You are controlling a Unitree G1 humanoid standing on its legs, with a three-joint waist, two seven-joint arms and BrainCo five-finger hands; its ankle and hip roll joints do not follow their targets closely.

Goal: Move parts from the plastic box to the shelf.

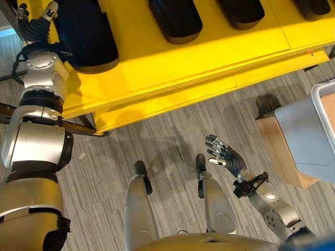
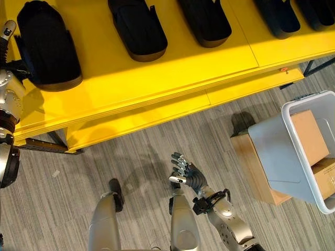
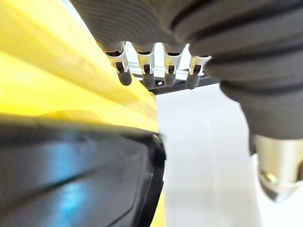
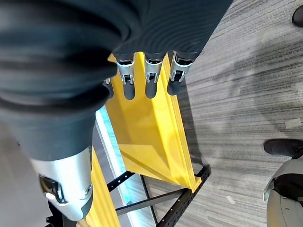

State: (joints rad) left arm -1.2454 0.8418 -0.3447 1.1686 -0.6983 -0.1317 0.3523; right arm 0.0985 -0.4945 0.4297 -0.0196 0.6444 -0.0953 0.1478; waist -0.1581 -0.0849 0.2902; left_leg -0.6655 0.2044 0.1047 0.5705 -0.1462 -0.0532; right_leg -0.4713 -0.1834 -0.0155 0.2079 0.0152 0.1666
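A yellow shelf (image 1: 183,68) runs across the top of the eye views and carries several black moulded parts. The leftmost black part (image 1: 86,36) lies on its left end. My left hand (image 1: 35,29) is raised at that part's left edge, open, with straight fingers (image 3: 147,71) beside the part (image 3: 71,179). My right hand (image 2: 188,175) hangs low over the floor, open and holding nothing, its fingers (image 4: 151,75) straight. The grey plastic box (image 2: 282,157) stands at the right, tilted, with brown cardboard boxes (image 2: 309,137) inside.
The plastic box rests on a light wooden block (image 2: 254,164) on the grey carpet. The shelf has a lower yellow board (image 2: 157,117) and a dark metal frame (image 4: 184,201). Other black parts (image 2: 138,26) lie in a row along the shelf.
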